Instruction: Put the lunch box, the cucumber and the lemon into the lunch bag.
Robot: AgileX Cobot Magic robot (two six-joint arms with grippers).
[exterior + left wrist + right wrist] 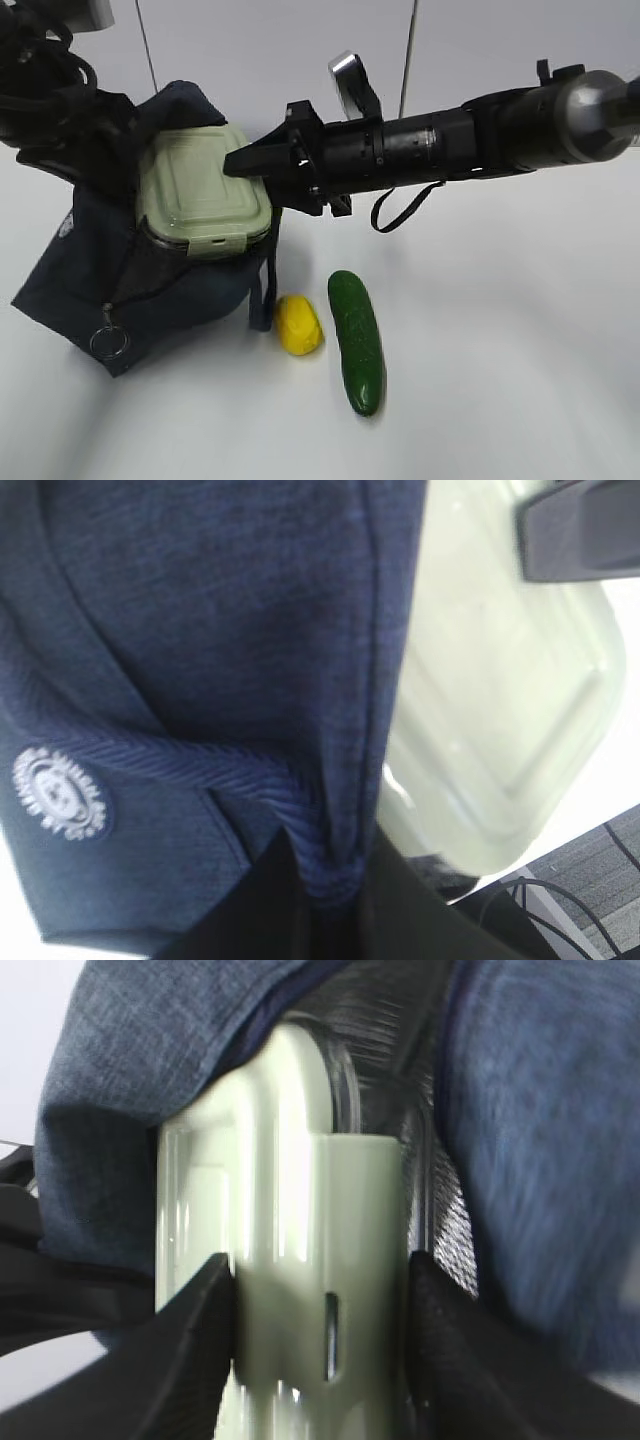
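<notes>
The lunch box (pixel 203 190) is seen halfway into the lunch bag (pixel 75 270), its sage-green lid tilted toward the camera and its lower end already sunk between the navy fabric walls. It is gripped at its near edge by the right claw (pixel 262 160), whose two black fingers (pixel 195 1350) are pressed against either side of the lid's clip in the right wrist view, so the claw is clamped on the box, not released. The left claw (pixel 330 900) is clenched on the bag's fabric beside the handle strap, and the mouth of the bag is held open by it; the round white logo (pixel 58 792) is visible just to the side in the left wrist view.

The first step of the task is judged to be in hand: the box is being fed into the bag and has not yet been let go. For the next move, the box would need to be pushed deeper until it is seated inside, and only then would the right claw need to be opened and drawn back clear of the fabric, while the bag's mouth is kept spread.

The lemon (pixel 298 324) and the cucumber (pixel 356 340) are left lying on the white desk (pixel 520 380), side by side near the bag's front corner, well below the right claw and untouched. The bag's ring pull (pixel 109 340) hangs loose at the front.
</notes>
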